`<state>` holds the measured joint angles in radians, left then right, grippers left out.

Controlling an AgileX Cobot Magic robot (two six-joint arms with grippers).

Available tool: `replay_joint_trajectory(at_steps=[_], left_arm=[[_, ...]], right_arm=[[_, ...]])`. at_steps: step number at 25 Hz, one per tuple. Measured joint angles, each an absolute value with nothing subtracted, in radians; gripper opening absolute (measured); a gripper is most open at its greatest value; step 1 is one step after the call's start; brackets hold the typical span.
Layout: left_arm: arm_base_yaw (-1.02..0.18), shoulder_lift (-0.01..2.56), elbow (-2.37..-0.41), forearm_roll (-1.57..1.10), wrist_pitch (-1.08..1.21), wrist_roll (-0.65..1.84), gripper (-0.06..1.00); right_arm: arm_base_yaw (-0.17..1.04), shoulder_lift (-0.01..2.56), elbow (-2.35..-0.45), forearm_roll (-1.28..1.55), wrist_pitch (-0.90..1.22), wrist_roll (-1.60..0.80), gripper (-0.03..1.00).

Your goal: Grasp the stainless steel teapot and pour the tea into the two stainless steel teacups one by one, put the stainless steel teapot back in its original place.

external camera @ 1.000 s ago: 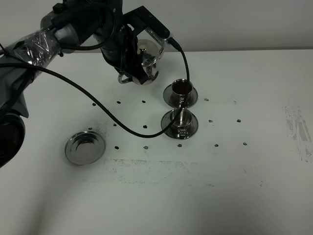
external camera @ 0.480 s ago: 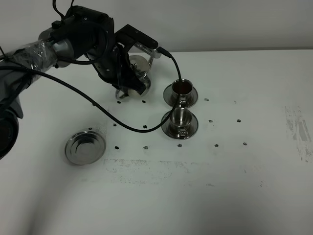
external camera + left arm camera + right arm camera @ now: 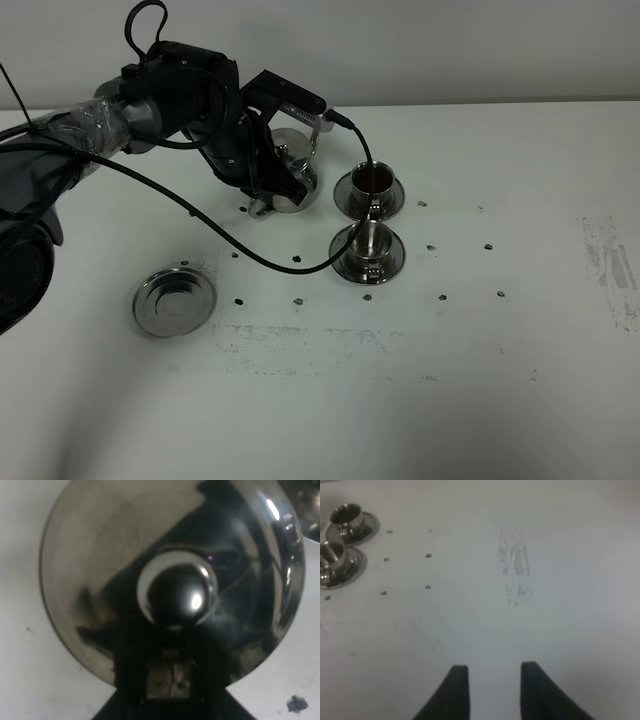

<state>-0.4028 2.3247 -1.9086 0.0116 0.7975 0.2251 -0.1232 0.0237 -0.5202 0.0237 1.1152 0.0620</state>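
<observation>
**Teapot down and level beside the far teacup**

Since 1 second ago, the stainless steel teapot (image 3: 292,160) has dropped from its raised, tipped pose. It has also come a little toward the front of the table (image 3: 520,350).

From the high camera, the teapot is upright and low over the table. I cannot tell whether its base touches. My left end effector (image 3: 268,182) is clamped on the pot at its handle side. The pot is just left of the far teacup (image 3: 370,190), which holds dark tea (image 3: 372,177). The near teacup (image 3: 367,248) stands on its saucer just in front of the far one, their saucers almost meeting. It is empty. The round steel tray (image 3: 175,300) lies well apart, to the front left of the pot. A black cable (image 3: 250,255) from my left wrist trails over the table to the near teacup's saucer.

From my left wrist, the pot's domed lid and its knob (image 3: 177,594) fill the picture. The dark end effector is closed against the pot just beyond the knob, with white table around the lid's edge.

From my right wrist, the 2 fingers of my right end effector (image 3: 492,690) stand a little apart. Bare table shows between them and they grip nothing. Both teacups are well away from it, and a grey scuffed patch (image 3: 515,565) marks the table ahead.
</observation>
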Motion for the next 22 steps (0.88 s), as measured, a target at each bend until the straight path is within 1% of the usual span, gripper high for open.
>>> replay_joint_trajectory(at_steps=[5,10,17,22], left_arm=[[-0.405,2.303,-1.907,0.021,0.816,0.258,0.21],[-0.426,2.198,-1.906,0.094,0.892,0.34,0.21],[-0.493,2.106,-1.906,0.11,1.056,0.664,0.21],[-0.521,2.103,-1.901,0.138,1.091,0.882,0.21]], right_arm=[[-0.123,0.024,-0.52,0.024,1.115,0.062,0.28],[-0.123,0.024,-0.52,0.024,1.115,0.063,0.28],[-0.123,0.024,-0.52,0.024,1.115,0.063,0.28],[-0.123,0.024,-0.52,0.024,1.115,0.063,0.28]])
